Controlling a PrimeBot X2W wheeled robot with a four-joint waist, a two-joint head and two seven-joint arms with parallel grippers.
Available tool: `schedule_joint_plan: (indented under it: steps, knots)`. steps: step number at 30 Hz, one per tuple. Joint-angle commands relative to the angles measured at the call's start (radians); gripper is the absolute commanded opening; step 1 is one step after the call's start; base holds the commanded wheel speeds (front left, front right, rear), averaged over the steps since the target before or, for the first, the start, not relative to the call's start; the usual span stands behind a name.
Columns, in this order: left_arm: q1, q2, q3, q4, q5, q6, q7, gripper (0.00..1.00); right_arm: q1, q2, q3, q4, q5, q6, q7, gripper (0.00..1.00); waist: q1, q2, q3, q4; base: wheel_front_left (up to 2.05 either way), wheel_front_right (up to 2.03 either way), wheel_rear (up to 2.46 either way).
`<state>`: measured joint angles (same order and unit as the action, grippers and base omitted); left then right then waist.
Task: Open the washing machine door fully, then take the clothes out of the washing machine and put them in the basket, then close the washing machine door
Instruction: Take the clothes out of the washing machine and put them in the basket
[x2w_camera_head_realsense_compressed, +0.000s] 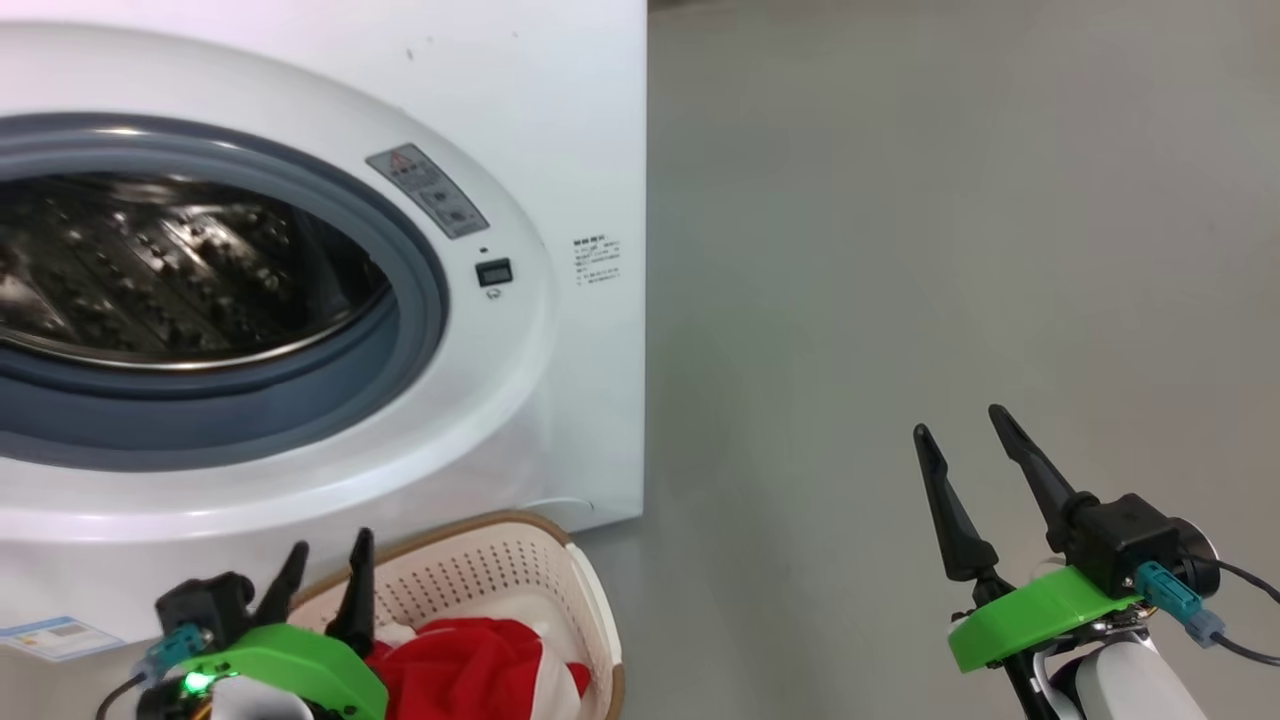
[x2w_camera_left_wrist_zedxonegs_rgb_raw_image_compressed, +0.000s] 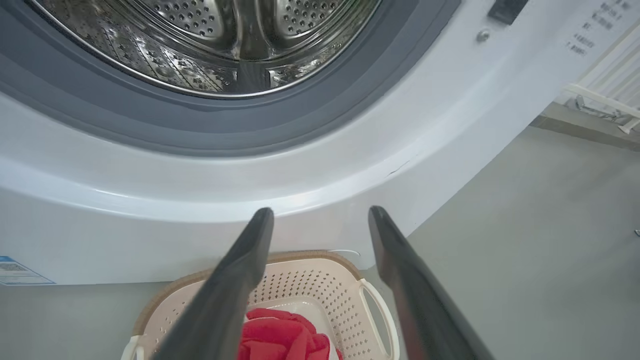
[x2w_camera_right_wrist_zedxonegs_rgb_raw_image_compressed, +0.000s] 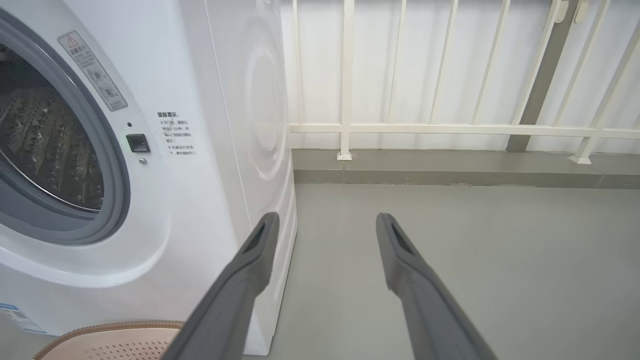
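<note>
A: Left gripper (x2w_camera_head_realsense_compressed: 331, 545) jaws spread, holding nothing, hanging just above the basket (x2w_camera_head_realsense_compressed: 480, 525). Red clothes (x2w_camera_head_realsense_compressed: 470, 660) lie inside it, below and right of the fingers; contact, cannot tell
B: Drum (x2w_camera_head_realsense_compressed: 150, 270)?
A: Bare steel as far as visible, so unloading looks done. Right gripper (x2w_camera_head_realsense_compressed: 957, 422) spread too, empty, well off right over the floor (x2w_camera_head_realsense_compressed: 900, 200)
B: Next move?
A: Lift the left arm straight up clear of the basket so no fabric snags, then go for the door. Latch socket (x2w_camera_head_realsense_compressed: 494, 272) sits right of the washing machine (x2w_camera_head_realsense_compressed: 560, 150) opening, so hinge is probably left; reach that way
</note>
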<state>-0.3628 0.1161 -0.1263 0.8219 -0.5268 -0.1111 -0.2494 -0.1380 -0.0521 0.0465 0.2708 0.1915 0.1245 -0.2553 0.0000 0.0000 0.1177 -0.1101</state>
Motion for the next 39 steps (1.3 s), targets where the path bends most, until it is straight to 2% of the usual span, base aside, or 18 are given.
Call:
schedule_joint_plan:
  steps: [1,8,15,23,39]
  knots:
    - [0.034,0.032,0.058,-0.081,0.032,0.013,-0.012,1.00,0.003,0.000,0.019,-0.033,-0.002,0.006,-0.006,1.00,0.0000,0.0000,-0.039,0.021,0.00,0.00,0.00]
    - [0.172,0.000,0.175,-0.360,0.156,0.031,-0.012,1.00,0.034,-0.006,0.004,-0.059,-0.009,0.006,-0.006,1.00,0.0000,0.0000,-0.090,0.032,0.00,0.00,0.00]
    - [0.254,-0.030,0.254,-0.505,0.232,0.029,-0.012,1.00,0.065,-0.008,-0.024,-0.092,-0.017,0.006,-0.006,1.00,0.0000,0.0000,-0.125,0.038,0.00,0.00,0.00]
    - [0.308,-0.046,0.299,-0.553,0.270,0.020,-0.012,1.00,0.096,-0.009,-0.040,-0.116,-0.011,0.006,-0.006,1.00,0.0000,0.0000,-0.154,0.054,0.00,0.00,0.00]
    - [0.334,-0.059,0.316,-0.559,0.317,0.005,-0.012,1.00,0.112,-0.012,-0.039,-0.124,-0.010,0.006,-0.006,1.00,0.0000,0.0000,-0.167,0.083,0.00,0.00,0.00]
